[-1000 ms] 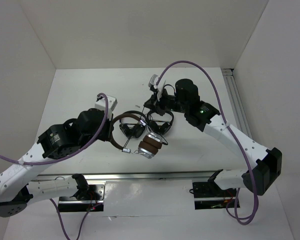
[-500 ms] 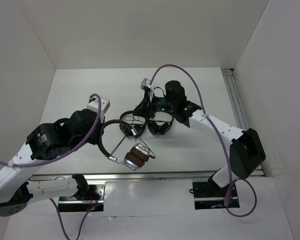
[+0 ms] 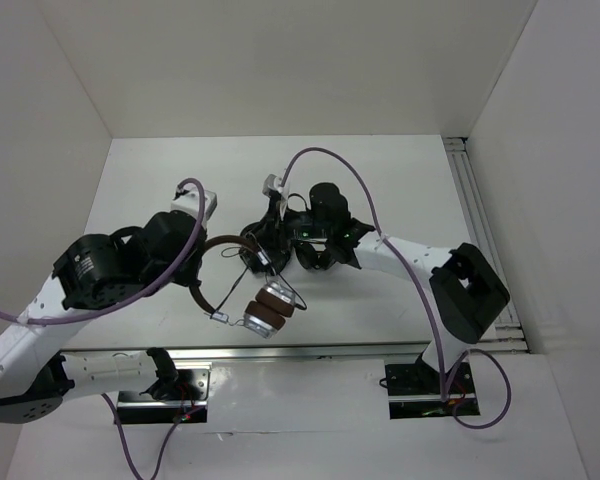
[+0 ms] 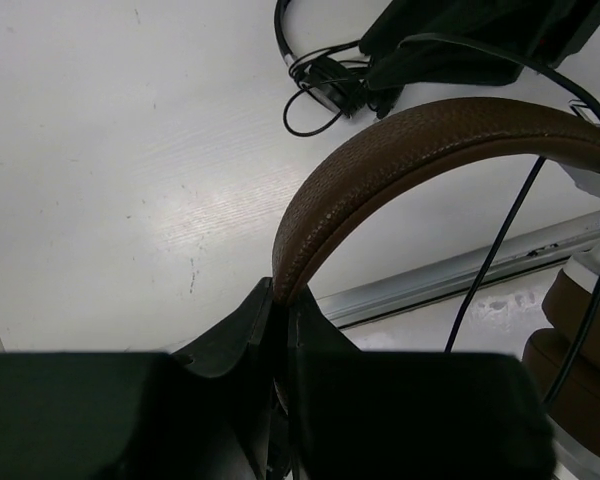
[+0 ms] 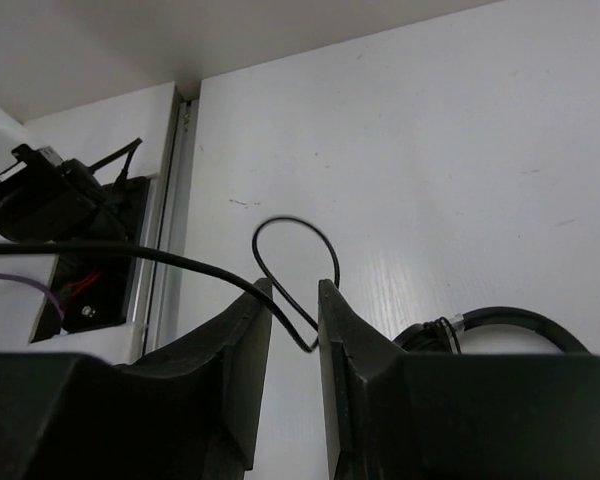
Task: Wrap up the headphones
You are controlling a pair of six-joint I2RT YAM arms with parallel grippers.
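The headphones [image 3: 270, 308] have a brown headband [image 3: 212, 250] and silver cups with brown pads, and they hang well above the table near its front edge. My left gripper [image 3: 199, 270] is shut on the headband [image 4: 420, 135], clamped between the jaws in the left wrist view [image 4: 282, 292]; the brown pads [image 4: 580, 345] show at the right. My right gripper [image 3: 263, 243] reaches in from the right, just behind the headband. In its wrist view the jaws [image 5: 295, 290] stand slightly apart with the thin dark cable [image 5: 280, 225] running between them and looping above the table.
Two smaller black headphones lie at mid-table, one [image 3: 320, 256] under my right wrist and one [image 3: 253, 252] by the right fingers; they also show in the left wrist view [image 4: 325, 75]. A metal rail [image 3: 300, 350] runs along the front edge and another [image 3: 477, 215] along the right.
My right arm has swung left across the black headphones to the cable. My left gripper has drawn the brown headphones left and toward the front edge.
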